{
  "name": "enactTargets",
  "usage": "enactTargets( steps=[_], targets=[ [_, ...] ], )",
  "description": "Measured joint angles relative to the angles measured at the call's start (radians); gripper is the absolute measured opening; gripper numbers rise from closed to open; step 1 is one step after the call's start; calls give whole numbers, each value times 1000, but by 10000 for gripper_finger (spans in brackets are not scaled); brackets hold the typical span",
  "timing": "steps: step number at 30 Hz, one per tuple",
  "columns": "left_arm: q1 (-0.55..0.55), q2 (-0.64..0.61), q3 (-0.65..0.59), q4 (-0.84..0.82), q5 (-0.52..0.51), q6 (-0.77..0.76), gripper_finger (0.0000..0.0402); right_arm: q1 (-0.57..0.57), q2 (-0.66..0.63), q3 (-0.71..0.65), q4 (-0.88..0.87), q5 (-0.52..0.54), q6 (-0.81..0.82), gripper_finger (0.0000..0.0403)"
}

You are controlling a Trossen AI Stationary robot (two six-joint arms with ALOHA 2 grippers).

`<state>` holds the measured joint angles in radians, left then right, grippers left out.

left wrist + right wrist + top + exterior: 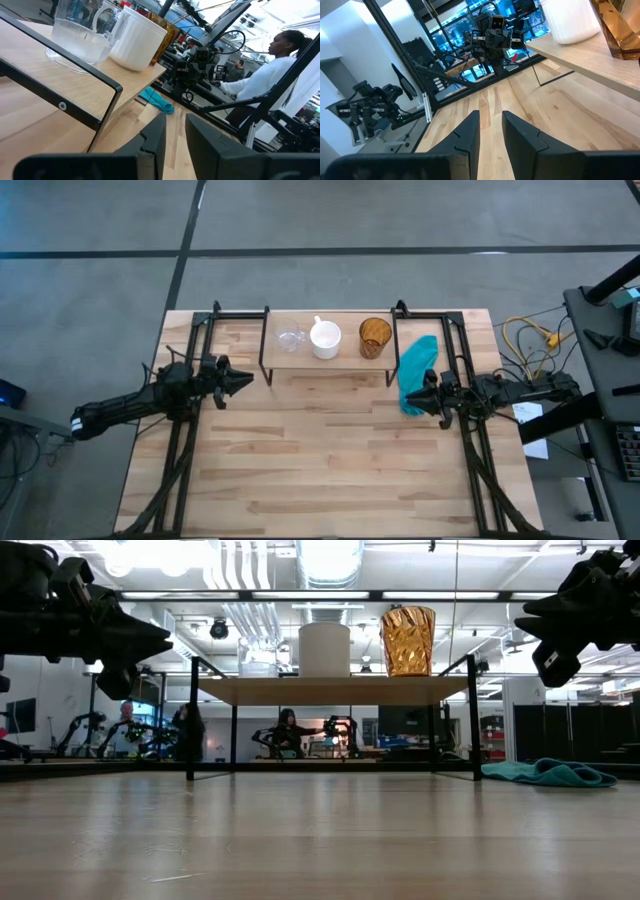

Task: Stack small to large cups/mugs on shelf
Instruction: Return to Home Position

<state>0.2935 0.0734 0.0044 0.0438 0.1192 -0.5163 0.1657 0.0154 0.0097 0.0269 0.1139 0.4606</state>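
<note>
Shelf, twelve o'clock: clear cup, white mug, amber tumbler. Left gripper, nine o'clock; right gripper, three o'clock: fingers slightly parted, empty.

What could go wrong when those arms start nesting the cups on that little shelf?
The clear glass cup, white mug and amber tumbler stand close together on the narrow shelf, so reaching for one might knock its neighbour off. The teal cloth beside the right gripper could snag.

In the low view the clear glass cup can be made out on the shelf.
</note>
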Motion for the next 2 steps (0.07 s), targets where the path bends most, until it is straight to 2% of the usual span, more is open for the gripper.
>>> enactTargets(
  steps=[2],
  targets=[
    [0,0,0,0,0,0,59,0,0,0,0,0,0,77]
  ],
)
